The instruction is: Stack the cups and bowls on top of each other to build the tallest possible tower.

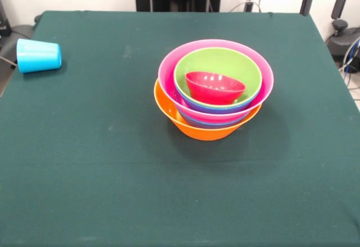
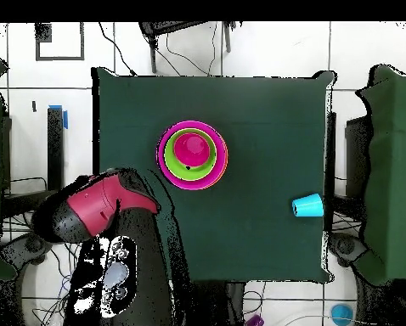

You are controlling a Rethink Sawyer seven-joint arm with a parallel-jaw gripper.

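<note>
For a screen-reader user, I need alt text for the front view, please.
Five nested bowls, orange outermost, then pink, purple-blue, lime green and a small red one, sit mid-table on a green cloth. A light-blue cup lies on its side near the table's left edge.

Nested bowls [image 2: 192,153] sit mid-table [image 2: 266,110]; blue cup [image 2: 307,206] lies near the edge.

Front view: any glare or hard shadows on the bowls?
Front view: small white glints on the red bowl, a soft shadow on the table beside the orange bowl. Overhead view: the bowls look flat, with no glints that I can make out.
</note>
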